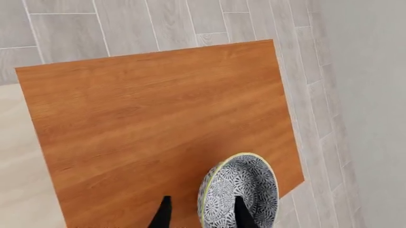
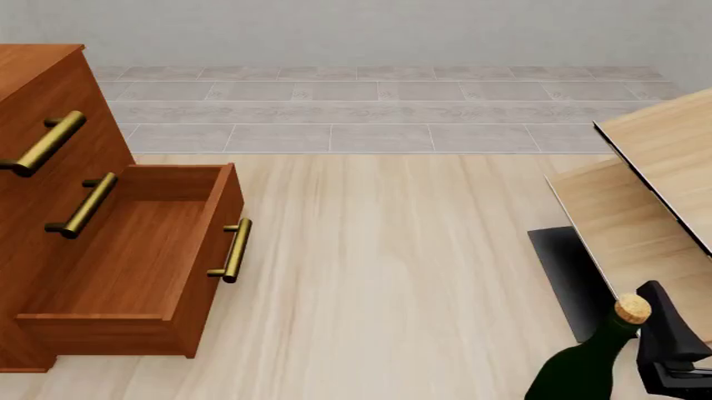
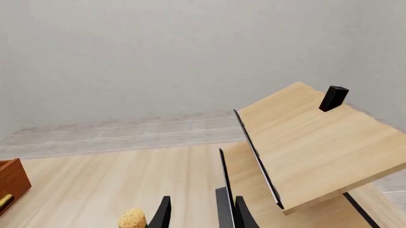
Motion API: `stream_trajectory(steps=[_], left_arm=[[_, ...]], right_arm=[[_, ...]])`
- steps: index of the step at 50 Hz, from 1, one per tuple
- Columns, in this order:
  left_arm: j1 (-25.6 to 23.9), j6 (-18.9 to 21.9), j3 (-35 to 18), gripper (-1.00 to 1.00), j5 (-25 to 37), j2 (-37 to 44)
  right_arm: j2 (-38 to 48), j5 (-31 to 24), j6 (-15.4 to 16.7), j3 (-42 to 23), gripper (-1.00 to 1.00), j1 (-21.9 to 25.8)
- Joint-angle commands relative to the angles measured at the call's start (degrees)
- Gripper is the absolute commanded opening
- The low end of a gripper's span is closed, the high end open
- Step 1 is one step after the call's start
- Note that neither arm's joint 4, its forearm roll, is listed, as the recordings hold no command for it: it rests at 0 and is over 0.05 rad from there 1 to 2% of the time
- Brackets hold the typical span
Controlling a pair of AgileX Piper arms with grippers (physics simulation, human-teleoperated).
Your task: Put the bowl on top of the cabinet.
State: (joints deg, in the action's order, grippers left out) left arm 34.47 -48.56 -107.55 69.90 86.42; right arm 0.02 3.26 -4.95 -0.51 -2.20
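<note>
Grey floor tiles frame the cabinet top seen from our left wrist. Our left pincer pinches the bowl by its rim, one finger inside and one outside, tilted on edge above the top's corner, likely so we can lower it there. Our right pincer hangs spread beside a corked bottle, holding nothing.
</note>
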Motion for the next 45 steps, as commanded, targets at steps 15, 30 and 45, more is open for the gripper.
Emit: stream_trajectory(steps=[15, 30, 45], left_arm=[[0.05, -0.30, -2.10, 1.00, 0.00, -2.61], [-1.29, -1.31, -4.01, 1.00, 0.00, -6.21], [-2.93, -1.60, -6.48, 1.00, 0.00, -9.39]], right_arm=[[-0.01, -0.22, 0.04, -0.33, 1.00, 0.15], [-0.01, 0.07, 0.00, -0.11, 1.00, 0.18], [-0.01, -0.03, -0.02, -0.37, 1.00, 0.13]])
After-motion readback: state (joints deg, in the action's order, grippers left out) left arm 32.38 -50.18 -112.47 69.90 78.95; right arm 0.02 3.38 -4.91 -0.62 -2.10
